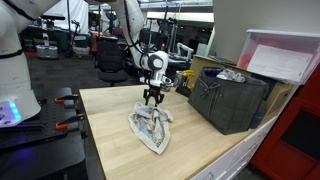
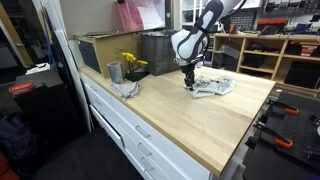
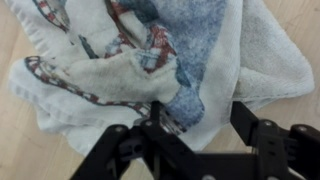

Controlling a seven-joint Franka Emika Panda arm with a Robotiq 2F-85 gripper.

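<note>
Though crumpled, white towel (image 3: 120,75) with blue-red print.

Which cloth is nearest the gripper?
The patterned towel mid-table, right under the gripper; the other cloth lies far off beside the grey cup.

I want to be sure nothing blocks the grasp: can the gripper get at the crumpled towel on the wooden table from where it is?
Probably yes. The gripper hangs right over the towel, jaws apart, and nothing lies between them; the dark bin stands well aside.
</note>
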